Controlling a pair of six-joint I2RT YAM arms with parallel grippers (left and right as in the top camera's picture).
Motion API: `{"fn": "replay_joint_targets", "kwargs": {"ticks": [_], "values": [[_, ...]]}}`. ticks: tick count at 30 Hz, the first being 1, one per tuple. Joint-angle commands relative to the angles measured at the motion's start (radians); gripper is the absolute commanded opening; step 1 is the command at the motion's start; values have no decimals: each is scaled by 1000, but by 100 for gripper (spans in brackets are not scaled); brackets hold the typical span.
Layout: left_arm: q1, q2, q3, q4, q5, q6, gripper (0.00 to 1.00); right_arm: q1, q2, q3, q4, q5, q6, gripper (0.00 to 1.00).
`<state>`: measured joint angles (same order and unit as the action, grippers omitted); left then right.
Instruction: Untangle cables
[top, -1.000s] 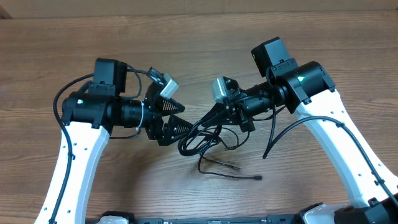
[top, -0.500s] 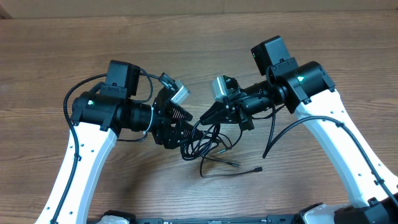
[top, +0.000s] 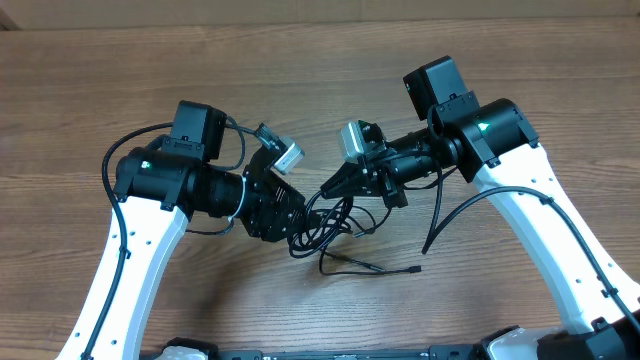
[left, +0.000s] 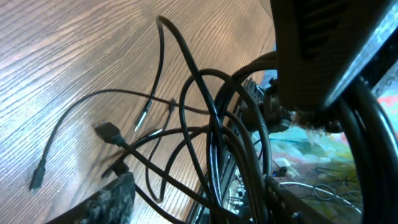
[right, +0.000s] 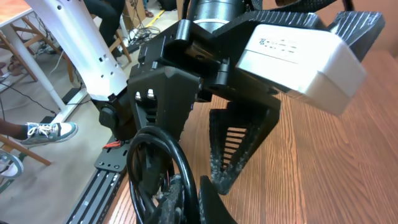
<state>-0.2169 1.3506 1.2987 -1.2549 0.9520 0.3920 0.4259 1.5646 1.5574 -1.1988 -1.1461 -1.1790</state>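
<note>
Held cables (top: 328, 226) clamped in right gripper (top: 323, 191), hanging above table (top: 330, 60) between both arms. Had left gripper (top: 297, 216) spread apart among loops. Needed one strand singled out, then pulled sideways gently.

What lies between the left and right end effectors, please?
The tangled cables: their loops hang from the shut right end effector and pass between the open fingers of the left end effector. The overhead and left wrist views show this.
</note>
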Motion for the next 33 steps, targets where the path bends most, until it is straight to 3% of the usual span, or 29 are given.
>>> {"fn": "replay_joint_targets", "kwargs": {"ticks": [1, 7, 15, 18, 23, 28, 33], "values": [[-14, 4, 19, -13, -20, -6, 61, -1, -3, -2, 6, -26, 4, 4], [-14, 4, 19, -85, -20, 0, 63, -1, -3, -2, 5, -5, 4, 4], [-14, 4, 19, -226, -25, 110, 62, -1, -3, -2, 6, -5, 4, 4], [-14, 4, 19, -225, -48, 110, 54, -1, -3, -2, 6, -6, 4, 4], [-14, 4, 19, -195, -45, 109, 17, -1, -3, -2, 7, -7, 10, 4], [-14, 4, 19, -184, -35, 101, 15, -1, -3, -2, 47, -7, 93, 4], [-14, 4, 19, -177, -36, 101, 4, -1, -3, -2, 63, -8, 109, 4]]}}
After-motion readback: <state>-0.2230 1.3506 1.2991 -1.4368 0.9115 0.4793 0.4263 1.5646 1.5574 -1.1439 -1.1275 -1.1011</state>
